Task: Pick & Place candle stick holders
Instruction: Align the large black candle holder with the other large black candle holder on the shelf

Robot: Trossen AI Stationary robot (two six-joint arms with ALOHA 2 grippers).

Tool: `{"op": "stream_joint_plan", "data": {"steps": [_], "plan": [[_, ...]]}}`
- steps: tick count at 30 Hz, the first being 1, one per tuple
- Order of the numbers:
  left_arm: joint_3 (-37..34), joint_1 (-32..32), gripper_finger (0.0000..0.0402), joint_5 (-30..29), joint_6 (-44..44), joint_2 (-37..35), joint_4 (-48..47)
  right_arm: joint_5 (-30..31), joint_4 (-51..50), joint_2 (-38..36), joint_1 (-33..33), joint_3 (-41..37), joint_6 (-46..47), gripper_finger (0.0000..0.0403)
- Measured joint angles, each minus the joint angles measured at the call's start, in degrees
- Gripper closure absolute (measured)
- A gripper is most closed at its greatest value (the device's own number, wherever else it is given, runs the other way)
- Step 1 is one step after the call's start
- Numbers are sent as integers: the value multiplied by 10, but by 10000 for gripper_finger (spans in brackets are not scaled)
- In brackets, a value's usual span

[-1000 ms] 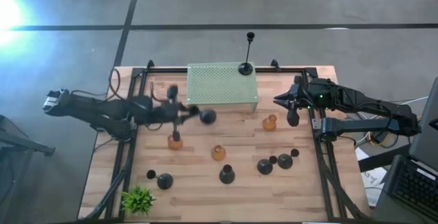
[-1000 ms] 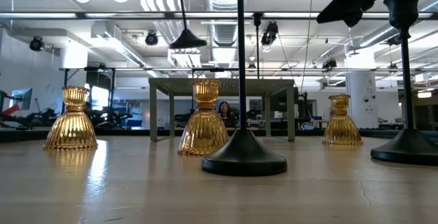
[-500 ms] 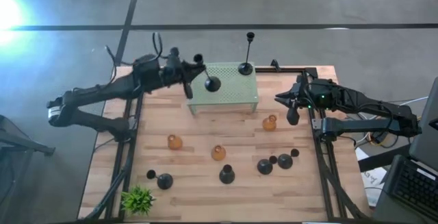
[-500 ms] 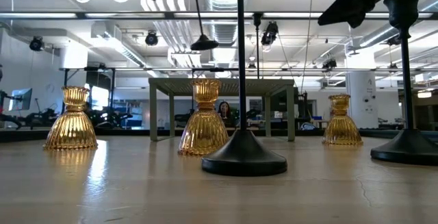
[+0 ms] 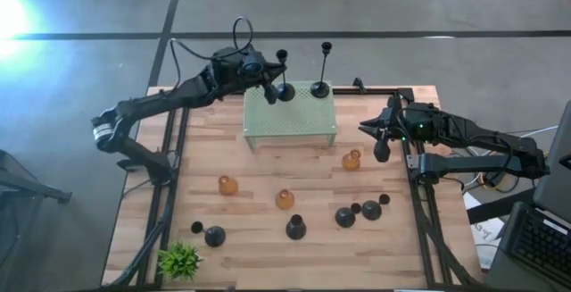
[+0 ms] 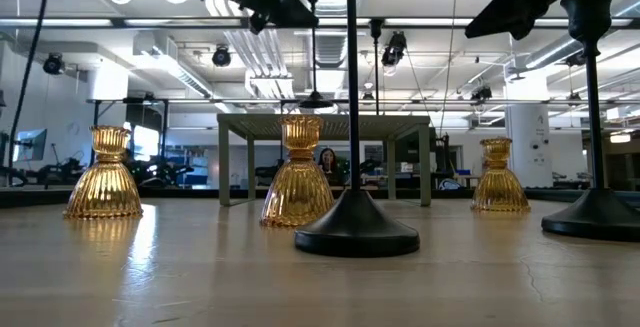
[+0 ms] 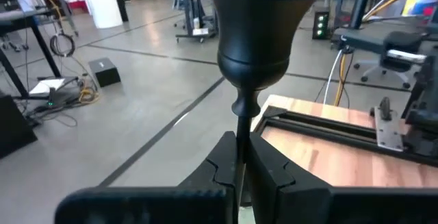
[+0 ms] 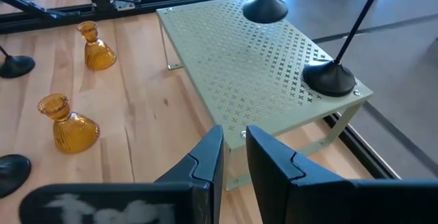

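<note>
1. The left gripper (image 5: pixel 268 76) is clamped tight on the thin stem of a tall black candle stick holder (image 5: pixel 284 87), carrying it above the back-left part of the mint-green perforated metal stand (image 5: pixel 290 122).
2. To do this well, I'd keep the stem plumb, lower until the round base sits flat, then let go.
3. The base should land clear of the second tall black holder (image 5: pixel 321 85), already standing on the stand's far right corner.
4. The right gripper (image 5: pixel 382 147) waits by the table's right rail, fingers narrowly apart, empty.
5. Nothing else rests on the stand; amber glass holders (image 5: pixel 285 199) and black dome holders (image 5: pixel 295 228) remain on the wooden table (image 5: pixel 259 256).
</note>
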Motion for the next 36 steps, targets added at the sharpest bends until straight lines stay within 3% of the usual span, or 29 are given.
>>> {"op": "stream_joint_plan", "data": {"steps": [36], "plan": [[22,65,387,57,-28,88,47,-1,3,0,0,0,-5,346]]}}
